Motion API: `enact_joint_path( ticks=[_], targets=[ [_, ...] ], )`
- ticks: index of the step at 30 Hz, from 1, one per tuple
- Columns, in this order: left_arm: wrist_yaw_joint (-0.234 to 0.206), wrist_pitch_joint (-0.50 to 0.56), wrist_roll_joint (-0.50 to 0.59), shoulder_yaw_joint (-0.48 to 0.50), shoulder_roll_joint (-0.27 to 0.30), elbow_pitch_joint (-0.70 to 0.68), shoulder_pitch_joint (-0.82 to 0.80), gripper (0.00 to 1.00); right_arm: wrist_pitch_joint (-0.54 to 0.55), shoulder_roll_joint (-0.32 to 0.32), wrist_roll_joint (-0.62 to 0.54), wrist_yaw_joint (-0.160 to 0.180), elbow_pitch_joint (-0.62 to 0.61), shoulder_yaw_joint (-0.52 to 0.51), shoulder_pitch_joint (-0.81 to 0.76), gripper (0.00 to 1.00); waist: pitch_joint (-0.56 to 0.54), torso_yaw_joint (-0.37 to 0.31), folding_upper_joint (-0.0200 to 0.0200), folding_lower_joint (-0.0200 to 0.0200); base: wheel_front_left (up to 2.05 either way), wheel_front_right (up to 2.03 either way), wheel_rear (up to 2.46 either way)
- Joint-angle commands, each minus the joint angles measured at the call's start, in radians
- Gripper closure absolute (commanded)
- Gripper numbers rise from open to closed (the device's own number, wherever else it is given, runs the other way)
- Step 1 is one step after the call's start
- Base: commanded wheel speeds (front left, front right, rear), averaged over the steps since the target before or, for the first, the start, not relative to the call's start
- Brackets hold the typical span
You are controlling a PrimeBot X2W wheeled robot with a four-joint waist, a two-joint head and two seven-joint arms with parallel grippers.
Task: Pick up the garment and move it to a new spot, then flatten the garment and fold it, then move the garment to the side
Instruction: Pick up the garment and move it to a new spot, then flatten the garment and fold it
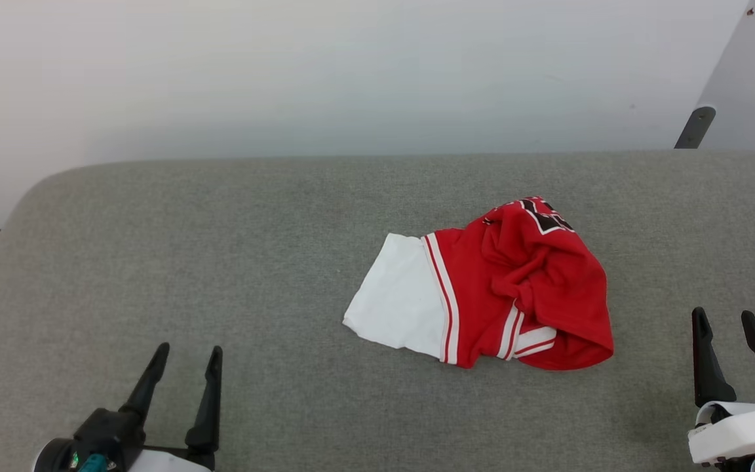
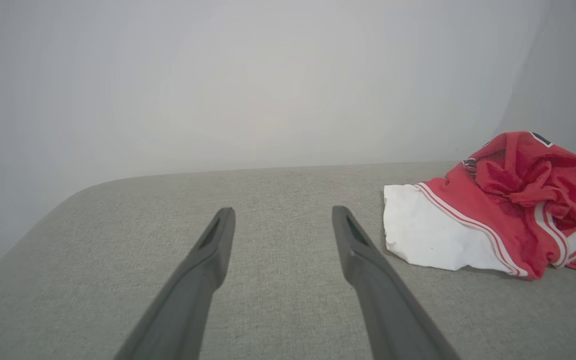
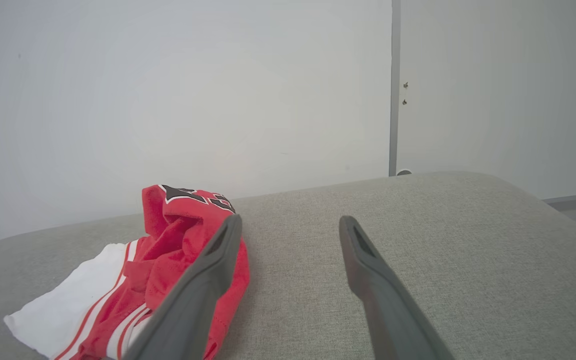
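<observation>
Though crumpled, garment (image 1: 528,288) inside cushion (image 1: 220,262) edges.

Left tool (image 2: 283,212) spread, empty — garment (image 2: 498,210) crumpled nearby on grey cushion (image 2: 93,240).

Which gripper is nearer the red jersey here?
Right. The right gripper is open close beside the garment, at its red end; the left gripper, open, is farther off beyond its white end.

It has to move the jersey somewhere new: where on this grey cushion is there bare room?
The widest bare stretch of the grey cushion lies between the garment and the rounded left corner, ahead of the left gripper. Another bare band runs behind the garment. Tightest: the strip between its red side and the right gripper.
</observation>
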State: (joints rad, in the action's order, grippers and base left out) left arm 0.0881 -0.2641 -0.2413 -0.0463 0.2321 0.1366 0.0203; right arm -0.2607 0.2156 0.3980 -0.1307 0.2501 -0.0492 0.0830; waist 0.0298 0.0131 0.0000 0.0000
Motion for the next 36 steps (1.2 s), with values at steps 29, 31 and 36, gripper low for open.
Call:
enact_joint_path(
  ticks=[29, 31, 36],
  targets=[
    [0.042, 0.819, -0.557, -0.497, 0.188, 0.435, -0.703, 0.00, -0.003, -0.076, 0.006, 0.000, -0.011, 0.067, 0.115, 0.00, 0.173, -0.166, 0.0000, 0.0000, 0.00, 0.00, 0.00],
    [0.042, 0.864, -0.601, -0.521, 0.212, 0.447, -0.736, 0.00, -0.003, -0.086, 0.005, 0.000, -0.017, 0.062, 0.122, 0.00, 0.199, -0.183, 0.0000, 0.0000, 0.00, 0.00, 0.00],
    [0.042, 0.915, -0.681, -0.582, 0.226, 0.484, -0.785, 0.00, -0.004, -0.100, -0.001, 0.000, -0.031, 0.062, 0.139, 0.00, 0.251, -0.216, 0.0000, 0.0000, 0.00, 0.00, 0.00]
  ],
)
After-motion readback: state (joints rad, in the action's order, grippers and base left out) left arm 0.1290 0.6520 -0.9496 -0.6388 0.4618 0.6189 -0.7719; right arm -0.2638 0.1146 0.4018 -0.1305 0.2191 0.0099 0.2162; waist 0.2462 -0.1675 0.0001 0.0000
